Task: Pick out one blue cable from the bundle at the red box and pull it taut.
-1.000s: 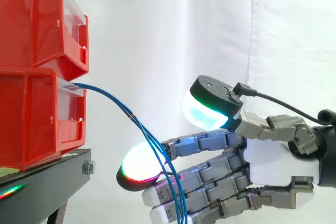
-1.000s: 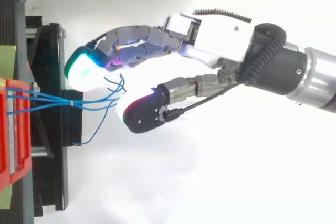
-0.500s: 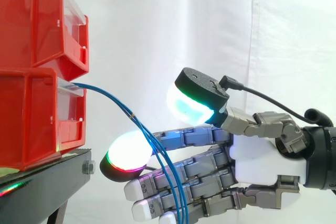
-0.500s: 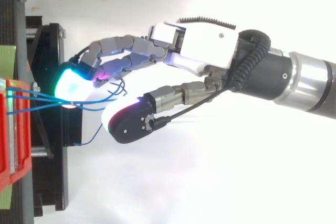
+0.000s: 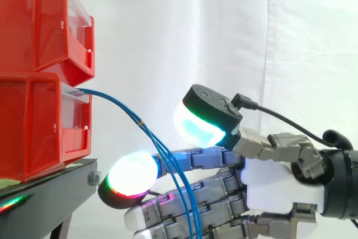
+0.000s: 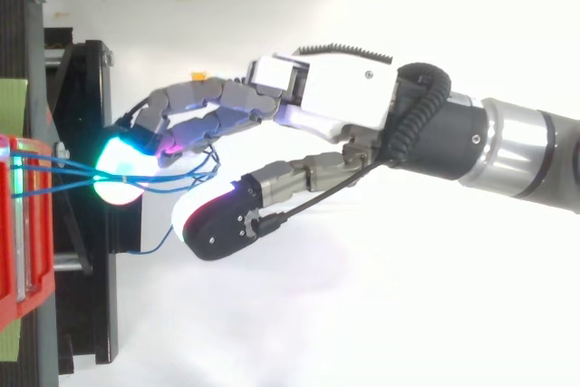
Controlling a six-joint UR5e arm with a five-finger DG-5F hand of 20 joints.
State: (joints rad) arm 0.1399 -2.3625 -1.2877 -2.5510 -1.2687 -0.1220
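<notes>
Closing on a single strand is the step in hand, I judge. The hand [image 5: 282, 186] is spread, its thumb pad [image 5: 198, 124] well above the fingers [image 5: 201, 158], clamped on nothing. The blue cables [image 5: 141, 122] leave the red box [image 5: 39, 127] ahead of the fingertips and drape down across the fingers, below the thumb (several strands, tied partway). Best to part one outer strand, pinch it alone, then draw back toward the wrist.

The bins [image 5: 33, 121] are red, the cables [image 5: 141, 122] blue. The hand [image 5: 279, 186] is grey and white; its pads [image 5: 198, 127] glow cyan and white.
</notes>
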